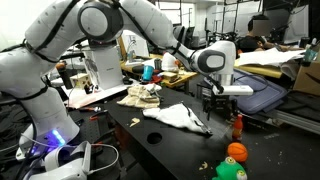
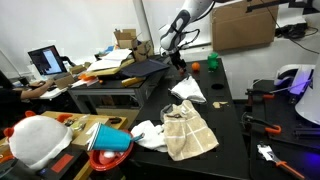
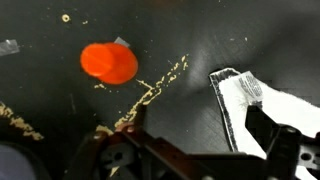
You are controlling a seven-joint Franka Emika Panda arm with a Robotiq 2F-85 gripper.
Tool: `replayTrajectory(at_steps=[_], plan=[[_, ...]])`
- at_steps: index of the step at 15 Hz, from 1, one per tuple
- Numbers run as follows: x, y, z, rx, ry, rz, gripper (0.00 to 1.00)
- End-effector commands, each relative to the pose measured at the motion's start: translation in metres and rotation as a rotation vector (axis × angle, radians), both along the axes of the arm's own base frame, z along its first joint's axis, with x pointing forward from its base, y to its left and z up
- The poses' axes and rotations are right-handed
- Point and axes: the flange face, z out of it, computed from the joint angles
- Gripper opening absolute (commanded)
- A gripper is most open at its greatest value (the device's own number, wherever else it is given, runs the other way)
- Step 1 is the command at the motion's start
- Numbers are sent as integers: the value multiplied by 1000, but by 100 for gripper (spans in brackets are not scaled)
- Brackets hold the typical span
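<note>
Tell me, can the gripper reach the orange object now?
Probably yes: the open gripper hangs over the table close to the orange object, with nothing between them; the cloth lies off to one side.

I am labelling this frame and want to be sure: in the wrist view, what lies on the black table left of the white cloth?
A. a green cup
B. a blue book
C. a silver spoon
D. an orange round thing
D: an orange round thing lies on the black table, apart from the white cloth.
</note>
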Motion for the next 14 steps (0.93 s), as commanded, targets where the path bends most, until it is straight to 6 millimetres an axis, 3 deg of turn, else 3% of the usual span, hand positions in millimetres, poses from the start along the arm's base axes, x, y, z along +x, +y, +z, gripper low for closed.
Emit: replayTrajectory(at_steps=[1,6,14], plan=[[-27,14,15,-4,-3,60,100],[-54,31,-8,24,62,83,100],[-64,36,-27,25,64,111,100]])
